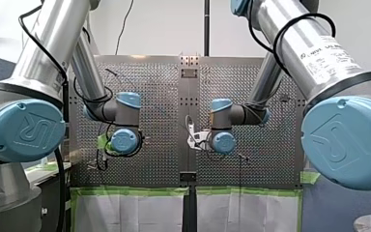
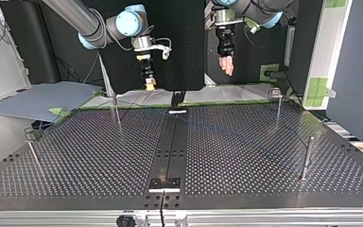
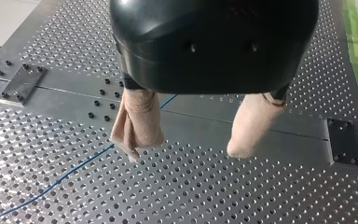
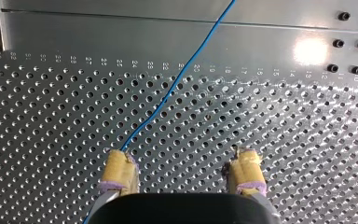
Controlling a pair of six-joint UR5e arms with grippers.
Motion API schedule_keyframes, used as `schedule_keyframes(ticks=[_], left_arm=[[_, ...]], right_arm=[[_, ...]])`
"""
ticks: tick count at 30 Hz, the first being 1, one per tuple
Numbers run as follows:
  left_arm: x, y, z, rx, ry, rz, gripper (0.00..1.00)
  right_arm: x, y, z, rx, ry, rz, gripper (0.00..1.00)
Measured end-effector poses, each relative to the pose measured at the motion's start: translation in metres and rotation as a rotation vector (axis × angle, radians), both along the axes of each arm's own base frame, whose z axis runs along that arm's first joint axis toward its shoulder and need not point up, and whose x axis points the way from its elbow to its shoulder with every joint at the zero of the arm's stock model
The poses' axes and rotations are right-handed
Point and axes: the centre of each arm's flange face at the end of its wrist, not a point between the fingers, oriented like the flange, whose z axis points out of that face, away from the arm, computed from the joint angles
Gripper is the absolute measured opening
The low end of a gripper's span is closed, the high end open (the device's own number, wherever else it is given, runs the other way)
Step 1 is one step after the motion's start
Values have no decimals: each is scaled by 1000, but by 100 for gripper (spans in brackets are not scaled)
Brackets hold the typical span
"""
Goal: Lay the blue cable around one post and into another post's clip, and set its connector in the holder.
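- Right wrist view: my right arm's jaws stand wide open with nothing between them. Their yellow pads (image 4: 119,170) hang over the perforated surface (image 4: 284,116).
- The blue cable (image 4: 194,58) lies flat on that surface. It runs in from well ahead of the jaws, slants across to one pad and passes beneath it. It therefore sits at the edge of the gap, not in its middle.
- Left wrist view: my left arm's jaws are also spread wide and hold nothing. Their beige pads (image 3: 137,123) are clear of the surface.
- In this view the cable shows briefly between the jaws close to their base and disappears behind one pad. It comes out on that pad's outer side and trails away across the holes.
- Top view: both sets of jaws hang high above the surface near its far edge, well apart from each other.
- The cable shows there only as a faint blue line across the surface, among thin upright posts (image 2: 116,111). I cannot tell whether it touches any of them.
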Motion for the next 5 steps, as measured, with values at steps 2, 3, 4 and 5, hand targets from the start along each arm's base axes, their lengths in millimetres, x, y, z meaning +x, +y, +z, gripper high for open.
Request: schedule_keyframes(ticks=[2, 3, 4, 5], left_arm=[[0, 0, 0, 0, 0, 0, 100], [0, 0, 0, 0, 0, 0, 100], [0, 0, 0, 0, 0, 0, 100], [0, 0, 0, 0, 0, 0, 100]], right_arm=[[0, 0, 0, 0, 0, 0, 99], [0, 0, 0, 0, 0, 0, 99], [0, 0, 0, 0, 0, 0, 99], [0, 0, 0, 0, 0, 0, 99]])
